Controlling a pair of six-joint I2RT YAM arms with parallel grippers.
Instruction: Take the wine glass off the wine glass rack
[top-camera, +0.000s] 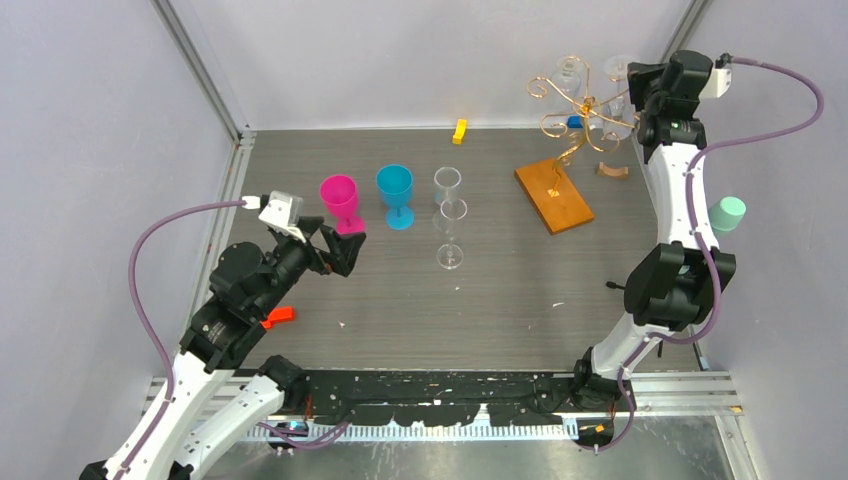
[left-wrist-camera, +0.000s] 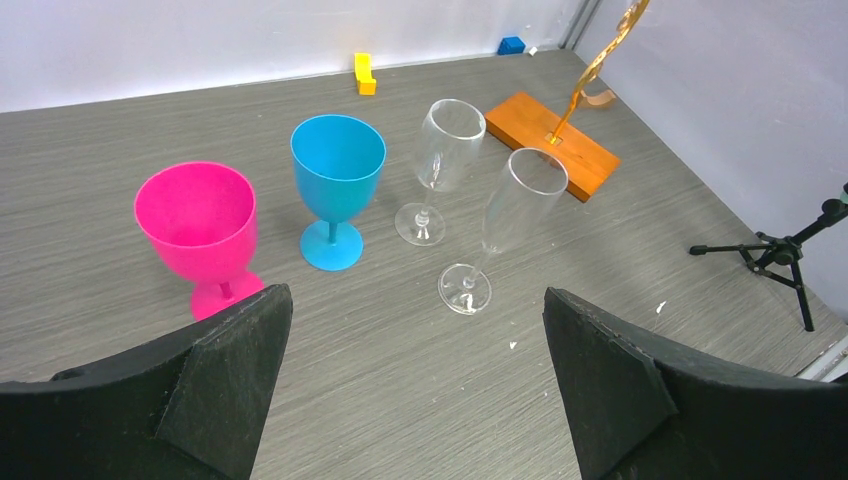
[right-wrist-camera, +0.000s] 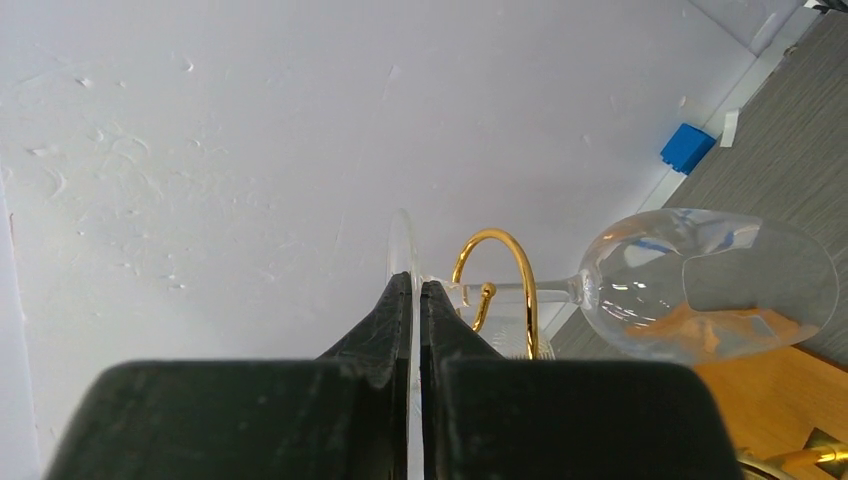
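Right gripper (right-wrist-camera: 415, 300) clenched on foot of 1 wine glass (right-wrist-camera: 710, 285), its stem in a rack (top-camera: 553, 195) hook. Left gripper (left-wrist-camera: 415, 300) released. Table (left-wrist-camera: 400, 400) holds 1 pink goblet (left-wrist-camera: 197, 225), 1 blue goblet (left-wrist-camera: 337, 165), 1 clear glass (left-wrist-camera: 447, 145) and 1 flute (left-wrist-camera: 523, 195).

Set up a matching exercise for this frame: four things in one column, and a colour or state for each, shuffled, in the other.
Things:
1. left tool
2. right tool
3. rack base
4. leftmost goblet

Colour or state:
A. orange-brown
B. shut on the foot of the clear wine glass
C. pink
D. open, holding nothing

Pairs: 1-D, 2-B, 3-A, 4-C
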